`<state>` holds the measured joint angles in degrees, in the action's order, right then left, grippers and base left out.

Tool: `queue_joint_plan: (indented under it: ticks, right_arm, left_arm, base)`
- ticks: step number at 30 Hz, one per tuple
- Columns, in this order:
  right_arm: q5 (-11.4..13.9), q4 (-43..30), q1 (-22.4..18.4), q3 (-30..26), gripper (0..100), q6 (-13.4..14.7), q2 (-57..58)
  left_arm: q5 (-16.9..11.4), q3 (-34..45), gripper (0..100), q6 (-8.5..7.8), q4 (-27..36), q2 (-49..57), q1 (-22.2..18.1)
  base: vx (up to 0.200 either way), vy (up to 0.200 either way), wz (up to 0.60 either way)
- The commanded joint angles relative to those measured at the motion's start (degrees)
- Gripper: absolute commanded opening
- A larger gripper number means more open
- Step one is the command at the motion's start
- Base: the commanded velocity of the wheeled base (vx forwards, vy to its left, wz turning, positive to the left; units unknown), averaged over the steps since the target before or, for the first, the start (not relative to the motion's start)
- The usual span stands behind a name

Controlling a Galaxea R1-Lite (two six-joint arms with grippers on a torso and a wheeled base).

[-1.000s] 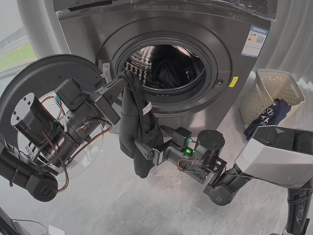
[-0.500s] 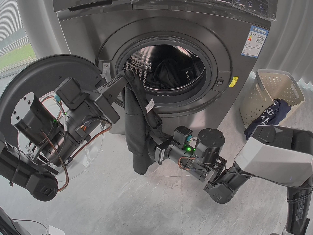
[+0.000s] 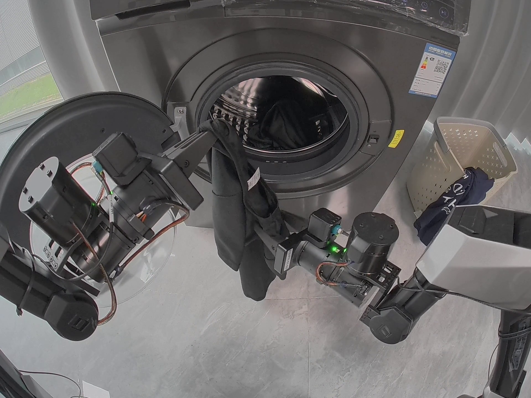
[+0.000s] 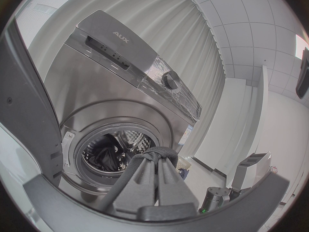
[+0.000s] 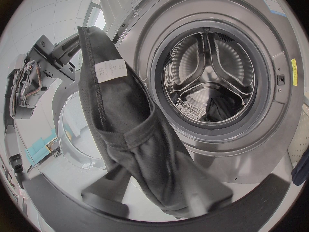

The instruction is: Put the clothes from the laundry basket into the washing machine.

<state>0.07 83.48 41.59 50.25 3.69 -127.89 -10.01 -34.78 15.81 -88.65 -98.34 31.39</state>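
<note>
Head view | left gripper [image 3: 209, 131] clamps black garment [image 3: 235, 216] beside washing machine [image 3: 332, 40] opening | right gripper [image 3: 265, 236] spread, cloth between

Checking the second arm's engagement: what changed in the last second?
The right gripper moved into the hanging black garment, then drew toward the robot's right, nudging its lower folds along; its fingers look apart. The left gripper stayed shut on the garment's top beside the washing machine opening.

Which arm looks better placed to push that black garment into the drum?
Probably left: the left gripper holds the black garment by its top at the drum opening; the right gripper sits lower, below it.
</note>
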Motion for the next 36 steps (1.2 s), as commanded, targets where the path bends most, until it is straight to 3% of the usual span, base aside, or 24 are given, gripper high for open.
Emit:
queue_joint_plan:
  ticks: [1,13,14,26,36]
  right_arm:
    - [0.0,0.0,-0.1,0.2,100,0.0,0.4]
    - [-0.6,0.0,-0.8,1.3,100,0.0,-0.6]
    - [-0.6,0.0,-0.8,1.3,0,0.0,-0.6]
    - [-0.8,0.5,-1.7,1.8,0,0.0,-0.3]
    - [-1.3,0.0,-7.7,-6.0,0,0.5,15.5]
  left_arm:
    - [0.0,0.0,0,0.01,0.0,0.0,0.0]
    - [0.0,-0.1,0,0.01,0.0,0.1,0.1]
    - [0.0,-0.1,0,0.01,0.0,0.1,0.1]
    - [0.0,-0.1,0,0.01,0.0,0.2,-0.2]
    - [0.0,0.6,0,0.01,0.0,0.0,-0.2]
  base:
    - [0.000,0.000,0.00]
    - [0.000,0.000,0.00]
    - [0.000,0.000,0.00]
    - [0.000,0.000,0.00]
    - [0.000,0.000,0.00]
